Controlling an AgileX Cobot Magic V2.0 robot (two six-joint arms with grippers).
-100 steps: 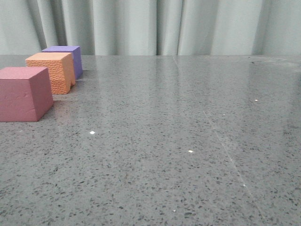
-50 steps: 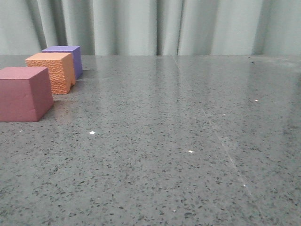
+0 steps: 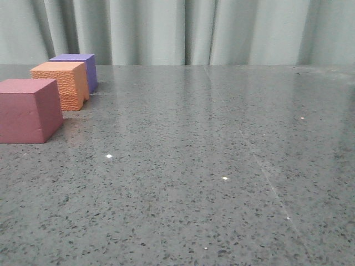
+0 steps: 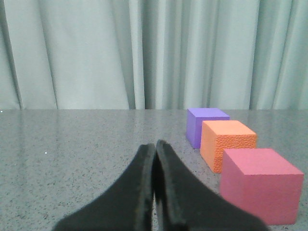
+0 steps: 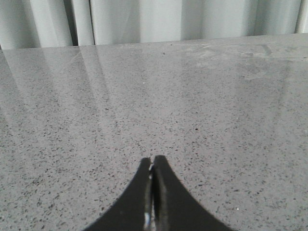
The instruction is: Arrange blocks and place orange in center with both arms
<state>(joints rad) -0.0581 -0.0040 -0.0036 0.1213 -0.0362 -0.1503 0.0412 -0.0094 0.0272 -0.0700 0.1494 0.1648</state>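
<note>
Three cubes stand in a row at the table's left, running front to back. The pink-red cube is nearest, the orange cube is in the middle, the purple cube is farthest. In the left wrist view the same row shows: pink-red, orange, purple. My left gripper is shut and empty, to one side of the row. My right gripper is shut and empty over bare table. Neither gripper shows in the front view.
The grey speckled table runs back to a pale curtain. A faint seam line crosses the table at the right.
</note>
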